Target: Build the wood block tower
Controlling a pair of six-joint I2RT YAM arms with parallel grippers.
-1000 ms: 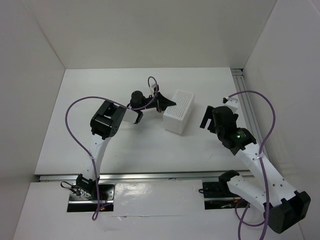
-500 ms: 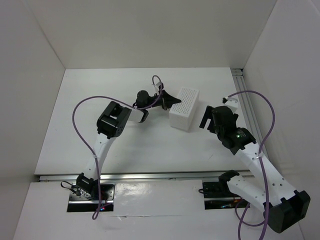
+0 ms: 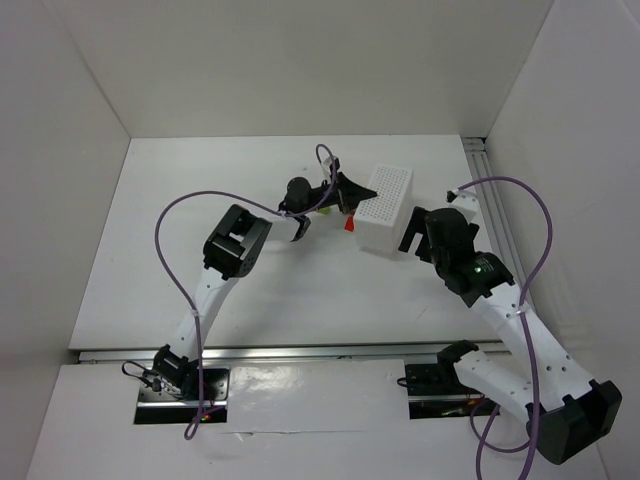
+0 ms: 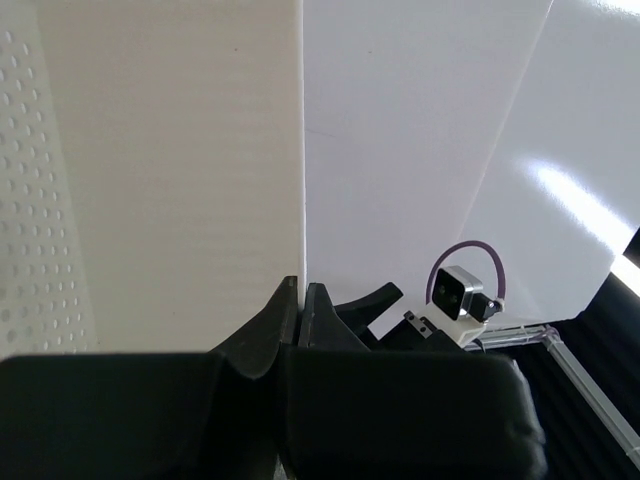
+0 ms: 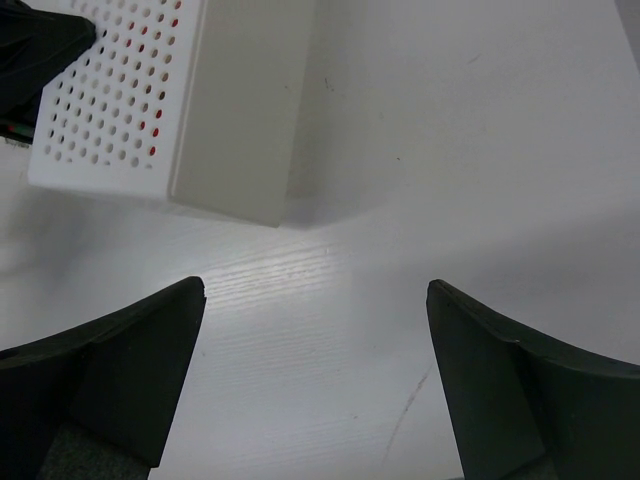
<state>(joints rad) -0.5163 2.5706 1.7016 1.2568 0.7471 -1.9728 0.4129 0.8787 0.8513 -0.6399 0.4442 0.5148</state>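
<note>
While the left end effector [image 4: 301, 292] pinches the white box [image 3: 385, 200], tipping slowly should drop blocks [image 3: 349, 224] beneath that same end effector.

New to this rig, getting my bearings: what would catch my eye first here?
The white perforated box sits mid-table, dotted face up, with the shut left gripper against its left side. A red block peeks out at the box's near-left corner. The right gripper stands wide open just right of the box.
</note>
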